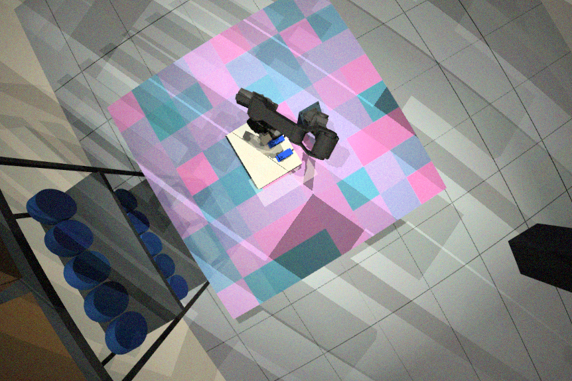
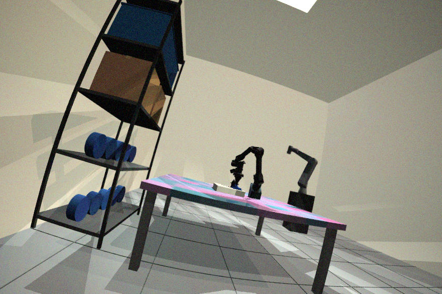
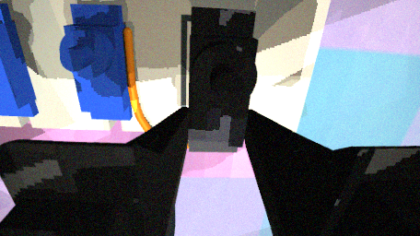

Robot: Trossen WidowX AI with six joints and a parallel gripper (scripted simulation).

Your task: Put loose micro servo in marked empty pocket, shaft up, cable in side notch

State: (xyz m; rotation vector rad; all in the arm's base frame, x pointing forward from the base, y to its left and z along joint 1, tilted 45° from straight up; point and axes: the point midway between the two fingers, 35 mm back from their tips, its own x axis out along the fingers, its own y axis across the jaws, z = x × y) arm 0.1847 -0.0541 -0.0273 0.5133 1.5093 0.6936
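My gripper (image 3: 215,115) (image 2: 235,185) is shut on the black micro servo (image 3: 223,64), whose round top faces the wrist camera. The servo is over the cream deck (image 1: 262,174) (image 2: 225,188) (image 3: 157,96). A dark outline (image 3: 183,64) shows along the servo's left side in the wrist view; the rest of the pocket is hidden under it. I cannot tell how far down the servo or its ears sit. An orange cable (image 3: 130,64) runs beside a blue servo and passes behind the left finger. A bit of orange shows at the held servo's lower left edge.
Two blue servos stand in the deck left of the held one in the wrist view, the nearer (image 3: 105,99) (image 1: 276,141) and the farther (image 3: 14,83) (image 1: 284,154). The deck lies on a patchwork table (image 1: 376,143). A shelf rack (image 2: 131,121) stands to the left of the table.
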